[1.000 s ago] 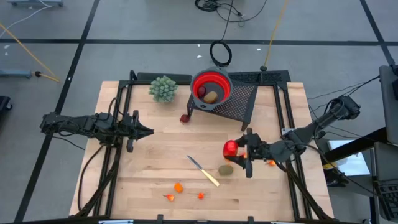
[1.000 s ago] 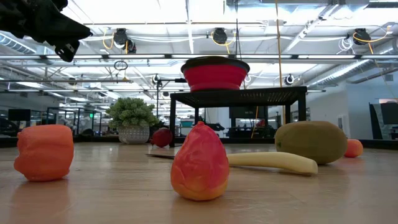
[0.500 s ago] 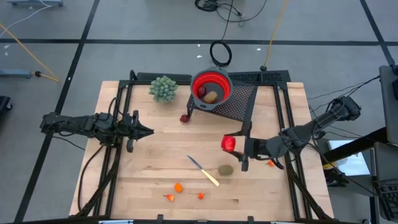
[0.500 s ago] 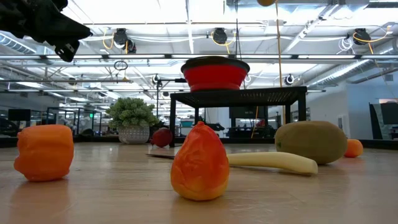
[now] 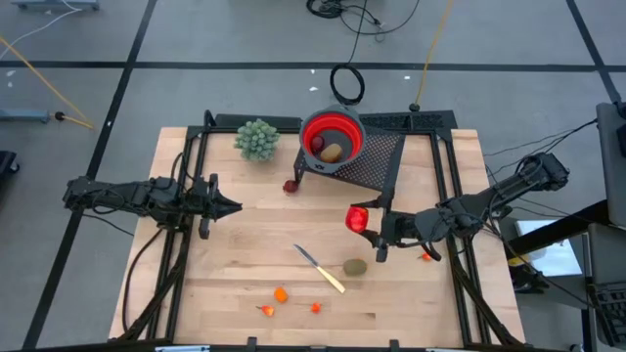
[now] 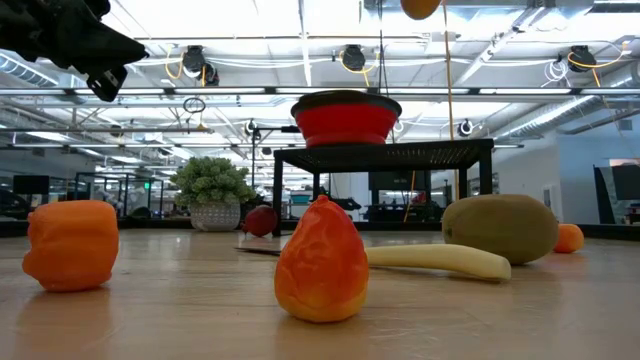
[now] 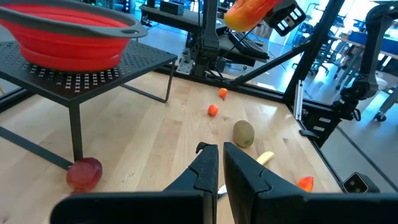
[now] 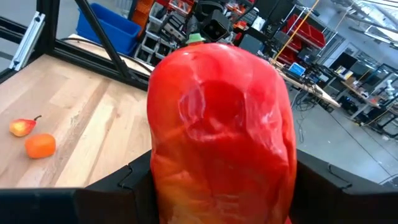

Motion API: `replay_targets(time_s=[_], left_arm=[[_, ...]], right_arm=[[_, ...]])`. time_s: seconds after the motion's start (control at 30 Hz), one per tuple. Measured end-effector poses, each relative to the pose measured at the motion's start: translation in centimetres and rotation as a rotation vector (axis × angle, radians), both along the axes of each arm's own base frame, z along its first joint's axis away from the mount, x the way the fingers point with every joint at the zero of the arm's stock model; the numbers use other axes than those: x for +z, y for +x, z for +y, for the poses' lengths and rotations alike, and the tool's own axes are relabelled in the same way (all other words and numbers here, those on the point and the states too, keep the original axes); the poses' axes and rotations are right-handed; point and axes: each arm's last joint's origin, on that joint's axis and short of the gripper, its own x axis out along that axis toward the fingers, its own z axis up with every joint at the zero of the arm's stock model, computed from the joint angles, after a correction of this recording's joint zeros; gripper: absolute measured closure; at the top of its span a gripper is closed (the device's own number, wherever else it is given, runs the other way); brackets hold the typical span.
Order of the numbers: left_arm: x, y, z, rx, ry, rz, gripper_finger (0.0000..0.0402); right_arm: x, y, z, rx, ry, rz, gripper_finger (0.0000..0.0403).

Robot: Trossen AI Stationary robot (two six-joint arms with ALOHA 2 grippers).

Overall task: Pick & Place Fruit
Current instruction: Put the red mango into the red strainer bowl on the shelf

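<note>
While right pincer (image 5: 369,237) grips one red fruit (image 5: 358,219), three orange bits (image 5: 281,294).

A pale wooden worktop (image 5: 235,264) edged by black framing carries a black mesh stand (image 5: 377,156) at the back, a green bushy plant (image 5: 256,139) beside it and a dark red round fruit (image 5: 290,186) near the stand's leg. Toward the front lie a pale-handled knife (image 5: 321,268), a brown kiwi (image 5: 355,267) and small orange pieces (image 5: 281,293).

A knife (image 5: 320,268) lies on the table (image 5: 245,284); a green plant (image 5: 256,139) stands behind.
</note>
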Motion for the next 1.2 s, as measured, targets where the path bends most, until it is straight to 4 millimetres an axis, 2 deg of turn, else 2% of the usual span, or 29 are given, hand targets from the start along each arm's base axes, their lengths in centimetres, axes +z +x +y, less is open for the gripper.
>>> replay_targets(time_s=[0.23,0.53,0.83,1.03,1.2], left_arm=[[0.0,0.0,0.0,0.0,0.0,0.0,0.0378],[-0.1,0.0,0.0,-0.001,0.006,0.007,0.0378],[-0.1,0.0,0.0,-0.001,0.009,0.007,0.0378],[-0.1,0.0,0.0,-0.001,0.01,0.013,0.0378],[-0.3,0.0,0.0,-0.001,0.012,0.03,0.0378]], right_arm=[[0.8,0.2,0.1,0.032,0.0,-0.074,0.0158],[3.4,0.4,0.4,0.338,0.069,-0.319,0.0159],[5.4,-0.3,1.0,0.631,0.195,-0.524,0.016],[6.0,-0.7,1.2,0.745,0.253,-0.577,0.0155],[6.0,-0.7,1.2,0.751,0.253,-0.579,0.0155]])
